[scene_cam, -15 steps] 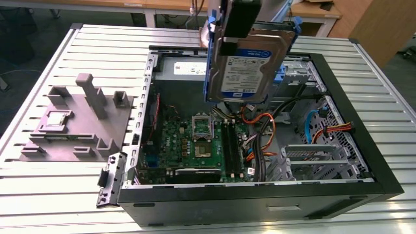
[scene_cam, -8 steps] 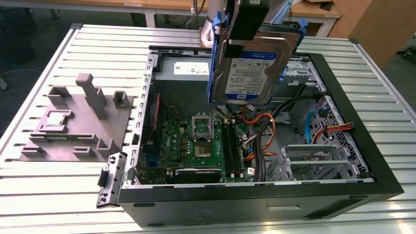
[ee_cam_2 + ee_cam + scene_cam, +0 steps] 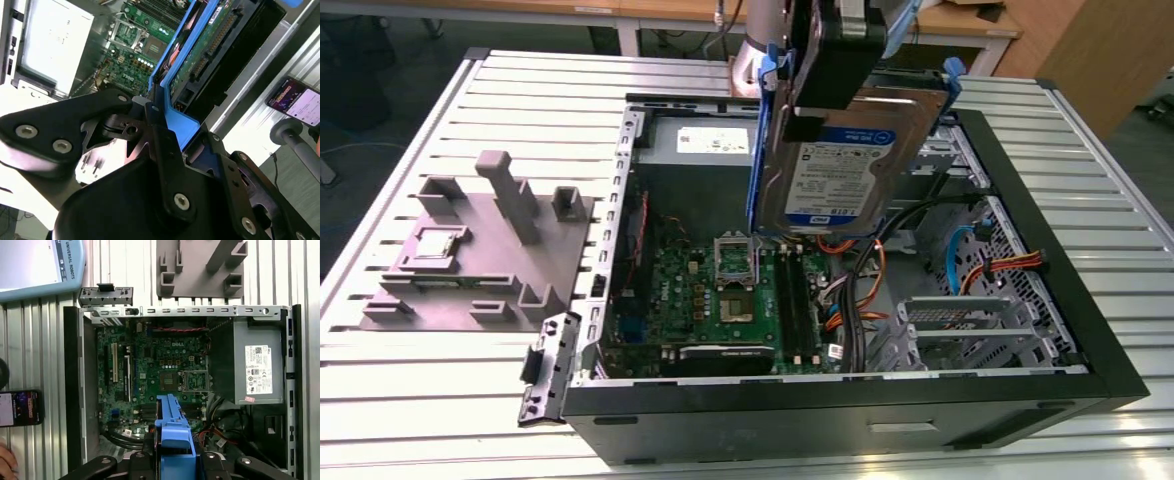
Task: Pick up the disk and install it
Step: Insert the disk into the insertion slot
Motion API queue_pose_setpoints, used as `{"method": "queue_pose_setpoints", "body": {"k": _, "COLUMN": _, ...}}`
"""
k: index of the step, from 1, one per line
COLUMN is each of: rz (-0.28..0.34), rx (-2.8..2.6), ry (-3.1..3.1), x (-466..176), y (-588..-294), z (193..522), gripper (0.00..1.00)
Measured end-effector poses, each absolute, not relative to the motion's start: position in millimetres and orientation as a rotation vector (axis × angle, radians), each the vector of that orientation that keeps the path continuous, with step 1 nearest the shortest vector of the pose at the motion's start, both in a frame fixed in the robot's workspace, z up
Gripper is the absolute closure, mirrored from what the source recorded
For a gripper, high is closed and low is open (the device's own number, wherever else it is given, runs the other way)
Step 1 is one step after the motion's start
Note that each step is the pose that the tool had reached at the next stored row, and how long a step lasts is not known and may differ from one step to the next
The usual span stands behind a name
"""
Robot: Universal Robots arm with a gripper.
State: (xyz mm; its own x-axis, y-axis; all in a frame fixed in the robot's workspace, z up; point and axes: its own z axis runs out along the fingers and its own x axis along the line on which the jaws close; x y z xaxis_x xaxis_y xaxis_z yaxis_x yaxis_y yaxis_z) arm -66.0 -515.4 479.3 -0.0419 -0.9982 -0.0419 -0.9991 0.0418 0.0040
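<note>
Exterior view: a ribbed metal bench [image 3: 440, 380] fills most of the scene, its slats running the long way. An open black case [image 3: 854, 400] lies on its side across the middle of the bench and toward the exterior view's right edge. A grey fixture [image 3: 480, 250] with upright posts rests near the left edge, just beside the case.

The gripper [image 3: 831, 75] is clamped on the disk [image 3: 834, 170], which hangs on edge above the case, label toward the camera and its lower end over the motherboard [image 3: 720, 300]. In the second wrist view the fingers [image 3: 160, 140] press the disk's blue bracket from both sides.

Beyond the bench's far edge stand wooden desks [image 3: 587, 10], with a wooden panel [image 3: 1101, 50] at the far right corner and dark floor [image 3: 374, 80] off the far left corner.

In the first wrist view a phone [image 3: 20, 408] and a pendant [image 3: 35, 265] lie on the bench beside the case, and a hand [image 3: 6, 462] shows near the phone.
</note>
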Motion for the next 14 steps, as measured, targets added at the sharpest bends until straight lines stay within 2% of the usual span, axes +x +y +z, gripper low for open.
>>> {"method": "queue_pose_setpoints", "body": {"k": 14, "rz": 0.05, "rx": -2.157, "ry": 2.245, "x": -47, "y": -522, "z": 478, "gripper": 0.63}}
